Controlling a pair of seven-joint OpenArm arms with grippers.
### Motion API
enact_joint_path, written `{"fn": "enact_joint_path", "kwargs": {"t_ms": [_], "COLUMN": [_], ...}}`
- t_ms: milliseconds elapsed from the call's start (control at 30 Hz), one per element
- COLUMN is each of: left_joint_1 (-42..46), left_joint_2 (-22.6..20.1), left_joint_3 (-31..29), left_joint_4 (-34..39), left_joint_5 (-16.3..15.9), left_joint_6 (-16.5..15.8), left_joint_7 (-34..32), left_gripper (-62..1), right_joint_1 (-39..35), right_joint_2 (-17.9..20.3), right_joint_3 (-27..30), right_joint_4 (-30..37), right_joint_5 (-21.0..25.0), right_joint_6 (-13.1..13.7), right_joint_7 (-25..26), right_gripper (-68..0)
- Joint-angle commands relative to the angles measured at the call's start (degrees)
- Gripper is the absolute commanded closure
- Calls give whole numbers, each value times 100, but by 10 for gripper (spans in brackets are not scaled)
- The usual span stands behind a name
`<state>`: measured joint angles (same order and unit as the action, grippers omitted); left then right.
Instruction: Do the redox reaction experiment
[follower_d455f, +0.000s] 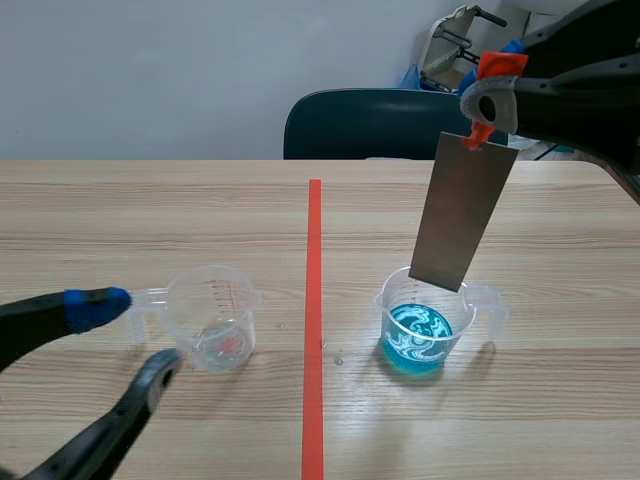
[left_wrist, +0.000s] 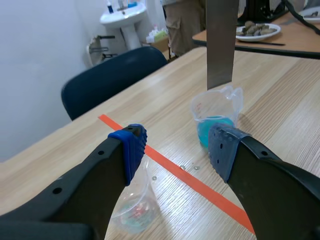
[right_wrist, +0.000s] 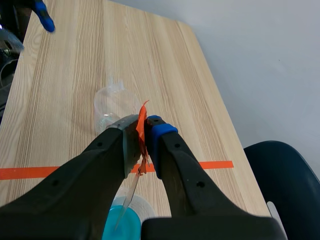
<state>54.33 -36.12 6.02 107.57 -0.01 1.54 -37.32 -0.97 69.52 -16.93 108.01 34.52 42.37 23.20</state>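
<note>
Right gripper (follower_d455f: 487, 100), upper right of frame, nips the thin, stiff, probably light metal strip (follower_d455f: 462, 215) by its orange tab (follower_d455f: 498, 66), dangling it over the blue-liquid beaker (follower_d455f: 430, 330) right of centre; left gripper (follower_d455f: 135, 338) gapes, empty.

wooden table (follower_d455f: 150, 210); on it a clear cup (follower_d455f: 212, 320) and a blue-filled cup (follower_d455f: 425, 338), tape line (follower_d455f: 314, 260) between

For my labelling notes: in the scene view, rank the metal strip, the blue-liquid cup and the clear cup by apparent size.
1. metal strip, clearly the largest.
2 and 3. blue-liquid cup and clear cup: they look about alike, so I will not rank them.
</note>
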Motion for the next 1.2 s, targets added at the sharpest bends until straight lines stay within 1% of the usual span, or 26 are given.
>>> {"fn": "enact_joint_path", "kwargs": {"t_ms": [0, 133, 200, 233, 333, 467, 567, 833, 900, 1067, 1167], "left_joint_1": [278, 931, 1185, 1298, 1572, 1834, 1932, 1915, 1917, 1915, 1917], "left_joint_2": [68, 70, 70, 70, 70, 72, 81, 87, 87, 87, 85], "left_joint_3": [-122, -520, -684, -754, -938, -1067, -1064, -1064, -1067, -1067, -1067], "left_joint_4": [24, 24, 24, 24, 24, 24, 22, 13, 13, 13, 13], "left_joint_5": [-26, 2, 138, 179, 269, 267, 264, 260, 232, 131, 136], "left_joint_6": [26, 24, 24, 24, 24, 26, 26, 48, 94, 94, 94], "left_joint_7": [-295, -951, -1104, -1143, -1174, -1167, -1174, -1163, -1045, -629, -616], "left_gripper": [-305, -305, -306, -319, -397, -546, -622, -623, -623, -623, -623], "right_joint_1": [66, 66, 66, 66, 66, 66, 66, 66, 66, 66, 66], "right_joint_2": [33, 33, 33, 33, 33, 33, 33, 33, 33, 33, 33], "right_joint_3": [87, 87, 87, 87, 87, 87, 87, 87, 87, 87, 87], "right_joint_4": [26, 26, 26, 26, 26, 26, 26, 26, 26, 26, 26], "right_joint_5": [87, 87, 87, 87, 87, 87, 87, 87, 87, 87, 87], "right_joint_6": [35, 35, 35, 35, 35, 35, 35, 35, 35, 35, 35], "right_joint_7": [68, 68, 68, 68, 68, 68, 68, 68, 68, 68, 68], "right_gripper": [-6, -6, -6, -6, -6, -6, -6, -6, -6, -6, -6]}}
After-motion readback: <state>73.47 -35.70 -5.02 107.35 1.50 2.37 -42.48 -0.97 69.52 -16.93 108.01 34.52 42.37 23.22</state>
